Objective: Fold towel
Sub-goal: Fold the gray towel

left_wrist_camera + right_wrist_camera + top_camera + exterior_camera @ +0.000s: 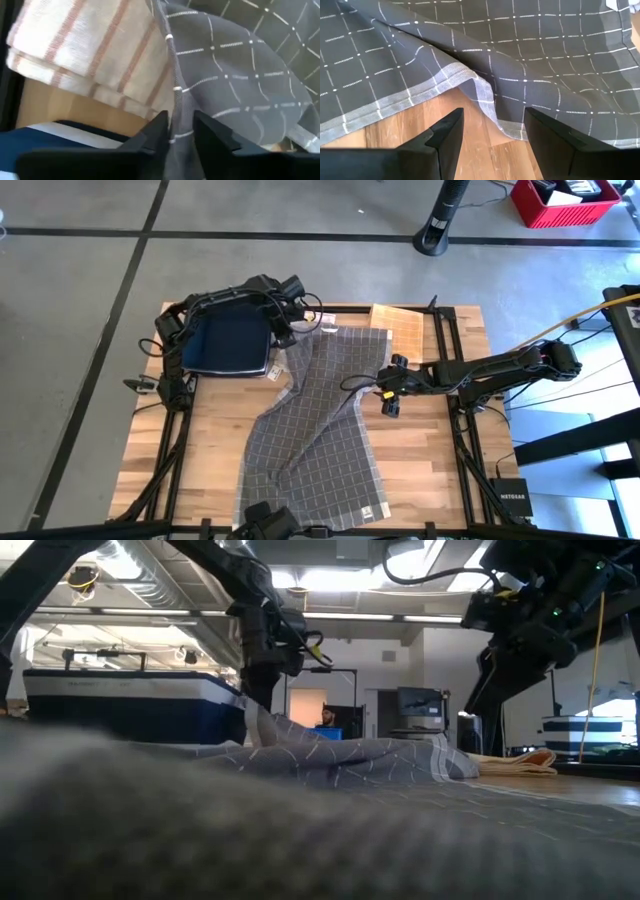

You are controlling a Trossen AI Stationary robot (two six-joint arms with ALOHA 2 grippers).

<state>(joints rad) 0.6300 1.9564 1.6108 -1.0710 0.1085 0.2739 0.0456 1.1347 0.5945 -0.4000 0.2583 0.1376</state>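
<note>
A grey checked towel (pixel 320 430) lies crumpled on the wooden table, running from the far middle to the near edge. My left gripper (pixel 287 332) stands over the towel's far left part and is shut on a raised fold of it. My right gripper (pixel 385 398) hovers open just above the towel's right edge (pixel 480 90). Its fingers (pixel 452 127) stand on either side of a small bulge in the hem and touch nothing. My left gripper pinches a narrow upright fold of the towel (pixel 176 117) between its two fingers, near the towel's far left end. The fingers (pixel 156 131) come from above, pointing down. The cloth rises in a small peak (pixel 258 725) to the fingers; the rest lies slack on the table.
A dark blue bin stands at the far left beside my left gripper. A folded beige striped cloth (pixel 397 328) sits at the far edge, right of the middle. Bare wood shows at the near left (pixel 200 450) and near right (pixel 430 470).
</note>
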